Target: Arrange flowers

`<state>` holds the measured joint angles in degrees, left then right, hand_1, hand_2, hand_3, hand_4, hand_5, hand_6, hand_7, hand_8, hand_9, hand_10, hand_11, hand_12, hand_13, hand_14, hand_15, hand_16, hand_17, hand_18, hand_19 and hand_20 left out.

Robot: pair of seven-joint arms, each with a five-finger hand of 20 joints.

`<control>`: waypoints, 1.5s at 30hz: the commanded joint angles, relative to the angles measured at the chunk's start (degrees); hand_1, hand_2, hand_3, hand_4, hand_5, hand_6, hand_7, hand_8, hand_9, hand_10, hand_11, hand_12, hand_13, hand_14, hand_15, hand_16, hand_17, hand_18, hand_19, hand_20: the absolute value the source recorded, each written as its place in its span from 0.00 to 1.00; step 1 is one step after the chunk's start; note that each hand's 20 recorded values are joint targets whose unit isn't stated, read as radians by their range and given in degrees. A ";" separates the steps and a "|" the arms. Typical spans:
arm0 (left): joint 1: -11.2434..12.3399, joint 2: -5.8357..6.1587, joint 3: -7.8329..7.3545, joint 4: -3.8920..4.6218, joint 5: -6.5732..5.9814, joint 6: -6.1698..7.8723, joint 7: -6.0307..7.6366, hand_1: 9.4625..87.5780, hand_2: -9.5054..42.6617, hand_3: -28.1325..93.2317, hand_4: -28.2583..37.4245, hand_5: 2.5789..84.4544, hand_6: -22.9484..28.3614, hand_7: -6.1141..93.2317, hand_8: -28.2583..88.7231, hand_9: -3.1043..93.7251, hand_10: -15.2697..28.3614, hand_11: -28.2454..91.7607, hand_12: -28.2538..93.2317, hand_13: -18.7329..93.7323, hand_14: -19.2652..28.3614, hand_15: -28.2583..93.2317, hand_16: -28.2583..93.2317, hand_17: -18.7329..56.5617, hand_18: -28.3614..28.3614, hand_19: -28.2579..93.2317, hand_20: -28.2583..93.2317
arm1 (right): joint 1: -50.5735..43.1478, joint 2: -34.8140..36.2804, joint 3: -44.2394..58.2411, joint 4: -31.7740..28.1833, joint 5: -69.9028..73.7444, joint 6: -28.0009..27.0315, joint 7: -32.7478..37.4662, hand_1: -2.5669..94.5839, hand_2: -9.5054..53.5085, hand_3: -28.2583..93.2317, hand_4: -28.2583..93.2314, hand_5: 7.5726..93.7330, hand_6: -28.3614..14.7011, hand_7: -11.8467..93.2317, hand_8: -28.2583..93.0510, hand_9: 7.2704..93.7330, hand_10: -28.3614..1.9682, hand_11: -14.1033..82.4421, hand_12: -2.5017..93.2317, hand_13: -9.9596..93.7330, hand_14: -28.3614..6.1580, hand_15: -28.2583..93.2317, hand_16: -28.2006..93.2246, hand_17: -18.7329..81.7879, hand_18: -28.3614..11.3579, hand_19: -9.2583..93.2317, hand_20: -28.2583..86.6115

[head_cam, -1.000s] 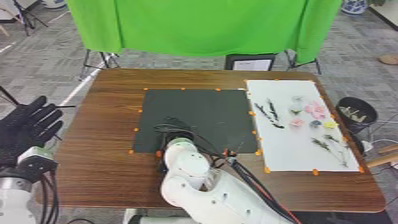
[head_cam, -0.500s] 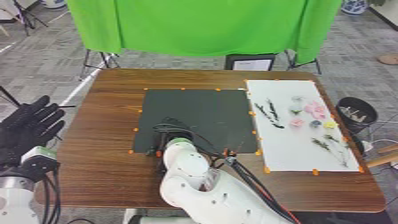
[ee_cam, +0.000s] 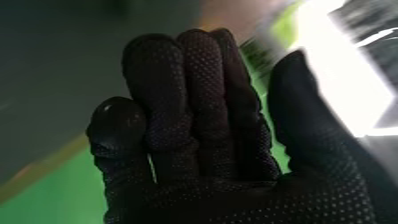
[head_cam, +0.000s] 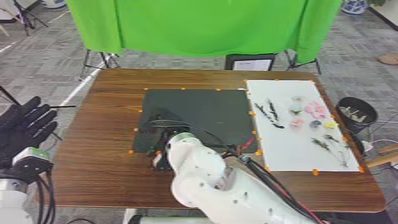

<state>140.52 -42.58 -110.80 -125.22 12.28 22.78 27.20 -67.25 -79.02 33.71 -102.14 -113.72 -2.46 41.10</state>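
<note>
Flowers (head_cam: pixel 314 109) lie on the white sheet (head_cam: pixel 289 161) at the right of the table (head_cam: pixel 93 165), the palest blooms hard to make out. The right hand (head_cam: pixel 163 121), over the dark mat (head_cam: pixel 209 107) (black on near-black, its outline half lost), has partly curled fingers, thumb apart. The left hand (head_cam: pixel 19 131), fingers straight, is partly cut off by the head view's edge.

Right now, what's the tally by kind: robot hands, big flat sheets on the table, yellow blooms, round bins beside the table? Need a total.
Robot hands: 2, left hand and right hand
Flat sheets: 2, dark sheet and white sheet
Yellow bloom: 1
Round bin: 1
Total: 6
</note>
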 commanded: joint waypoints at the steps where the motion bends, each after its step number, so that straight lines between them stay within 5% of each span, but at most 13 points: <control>1: 1.01 -0.51 0.15 0.16 -0.45 -0.71 -0.04 0.22 0.37 0.85 0.05 0.47 0.65 0.18 0.18 0.37 0.74 0.40 0.34 0.35 0.76 0.51 0.19 0.15 0.77 0.53 0.30 | -0.29 -3.74 4.20 -1.14 3.96 -21.68 0.25 0.23 0.53 0.92 0.15 0.67 0.57 0.30 0.13 0.80 0.33 0.55 0.35 0.82 0.39 0.71 0.52 0.66 0.15 1.00 0.56; 6: -0.02 -0.53 1.12 0.30 -0.25 -0.25 -0.79 0.22 0.37 0.85 0.05 0.47 0.65 0.18 0.18 0.37 0.74 0.40 0.34 0.35 0.76 0.51 0.19 0.15 0.78 0.53 0.30 | -1.46 -5.92 5.25 0.93 1.94 -27.60 0.58 0.23 0.57 0.91 0.16 0.64 0.59 0.25 0.14 0.79 0.31 0.44 0.30 0.81 0.39 0.69 0.50 0.66 0.16 1.00 0.53; 19: -1.66 -1.09 3.19 0.93 0.23 -0.97 -1.77 0.22 0.38 0.85 0.04 0.46 0.65 0.18 0.18 0.37 0.74 0.40 0.34 0.35 0.76 0.51 0.19 0.15 0.78 0.53 0.30 | -2.20 -7.29 6.38 6.92 -7.64 -35.44 1.20 0.22 0.60 0.91 0.16 0.55 0.60 0.23 0.14 0.78 0.30 0.47 0.32 0.81 0.38 0.74 0.51 0.66 0.14 1.00 0.56; 38: -0.32 -1.54 2.31 0.71 -0.39 -1.11 -0.81 0.22 0.38 0.85 0.04 0.47 0.65 0.18 0.18 0.37 0.75 0.40 0.34 0.35 0.76 0.51 0.19 0.14 0.78 0.53 0.30 | 0.19 -4.46 5.15 6.96 -3.82 -32.46 4.68 0.22 0.60 0.91 0.17 0.63 0.56 0.24 0.15 0.78 0.31 0.48 0.31 0.81 0.38 0.74 0.51 0.66 0.13 1.00 0.57; 45: 0.38 -1.25 2.22 0.69 -1.59 -1.12 0.32 0.22 0.38 0.85 0.04 0.47 0.65 0.18 0.18 0.37 0.75 0.40 0.34 0.35 0.76 0.51 0.19 0.15 0.78 0.53 0.30 | 0.62 -3.92 5.03 6.29 -1.98 -32.52 5.58 0.22 0.60 0.91 0.17 0.67 0.56 0.26 0.15 0.79 0.31 0.47 0.31 0.81 0.38 0.74 0.51 0.66 0.14 1.00 0.57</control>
<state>139.56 -43.49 -108.20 -124.41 12.03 22.15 26.36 -66.21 -84.89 39.17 -96.44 -116.94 -34.49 44.56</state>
